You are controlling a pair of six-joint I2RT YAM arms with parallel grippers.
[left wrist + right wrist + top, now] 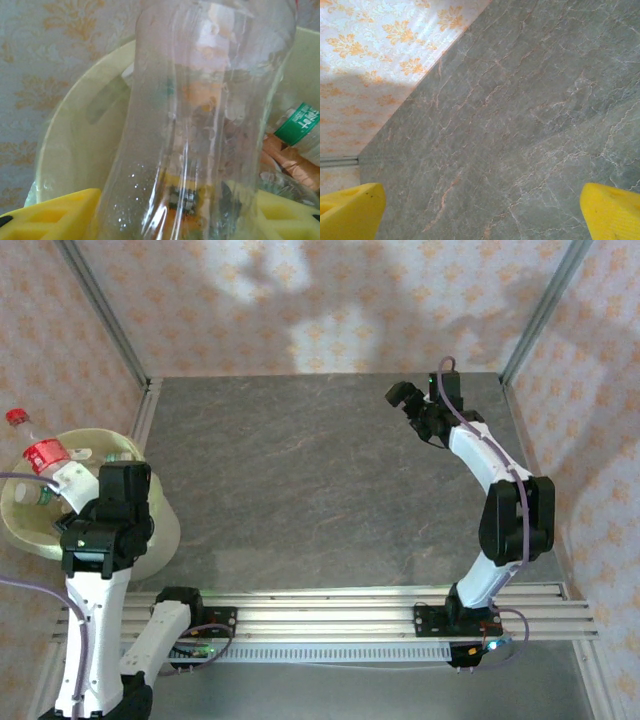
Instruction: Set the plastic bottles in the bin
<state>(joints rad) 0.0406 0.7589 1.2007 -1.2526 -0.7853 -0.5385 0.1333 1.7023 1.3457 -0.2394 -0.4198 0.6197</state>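
LEFT ARM HOLDS COLA BOTTLE OVER BIN: The left gripper (177,202) grasps a clear plastic cola-labelled bottle (44,454) by its lower body. Its yellow fingers (55,217) are set on either side of the see-through wall in the left wrist view.

From above, the bottle is tilted over the bin (25,530). Its red cap (15,418) points up and away to the far left, out past the tub's rim toward the wallpapered wall (60,330).

The bin, a wide round tub of pale yellow-green plastic, stands at the left edge of the grey marble-patterned table (320,480), just beside the left arm (95,610). Other plastic bottles already lie inside it. A green-labelled bottle (300,122) rests against the tub's right side in the wrist view, with an orange-labelled bottle (287,160) just beneath it. The rest are too blurred through the held bottle to tell apart.

Across the table, well apart from the bin, the right arm (505,510) reaches toward the far right corner. The right gripper (480,215) is released, its yellow fingertips (350,212) spread wide at the bottom corners of the right wrist view. It hangs over the grey table top near the foot of the wall.
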